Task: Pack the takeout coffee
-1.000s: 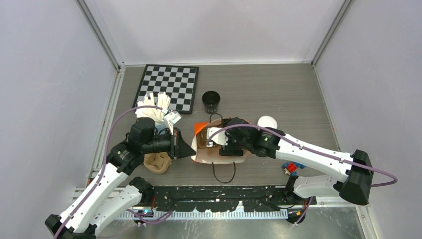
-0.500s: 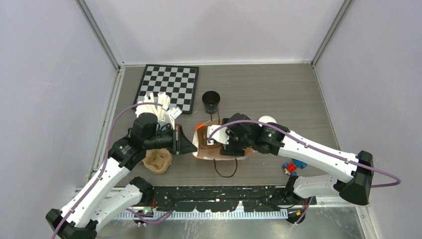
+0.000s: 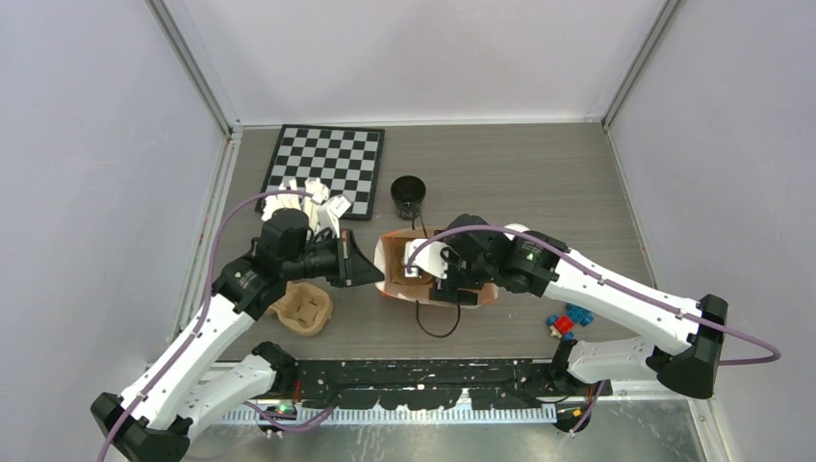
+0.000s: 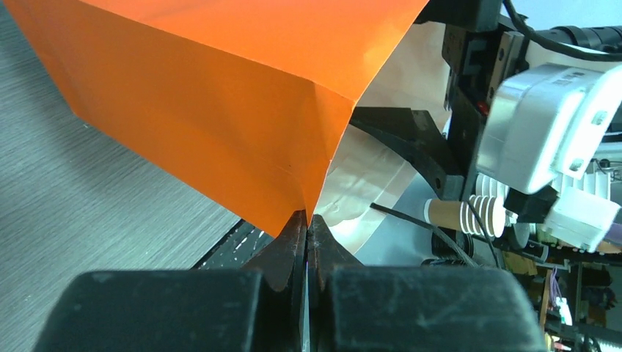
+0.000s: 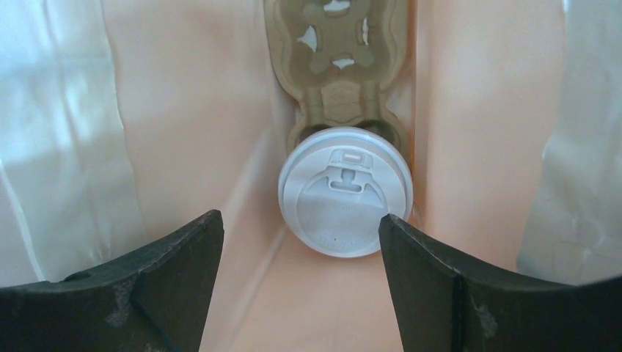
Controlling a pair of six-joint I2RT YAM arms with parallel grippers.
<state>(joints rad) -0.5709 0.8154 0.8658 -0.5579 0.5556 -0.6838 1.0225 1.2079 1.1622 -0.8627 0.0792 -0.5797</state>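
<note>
Currently left gripper (image 4: 306, 220) is clamped on the orange paper bag (image 4: 205, 110) edge. Right gripper (image 5: 299, 224), jaws apart, is inside the bag. Takeout coffee (image 5: 345, 213), round white plastic lid (image 5: 346, 183) facing the bag mouth, sits in the moulded pulp carrier (image 5: 334, 66).

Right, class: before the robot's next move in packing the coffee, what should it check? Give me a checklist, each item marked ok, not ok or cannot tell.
1. Bag held open: left gripper pinches the orange bag by its edge. Ok.
2. First coffee inside: lidded cup sits in the bag. Ok.
3. Cup fully seated in the cardboard carrier: cannot tell.
4. Right gripper free: jaws open, holding nothing. Ok.
5. All coffee packed: open cup stands outside the bag, without a lid. Not ok.
</note>
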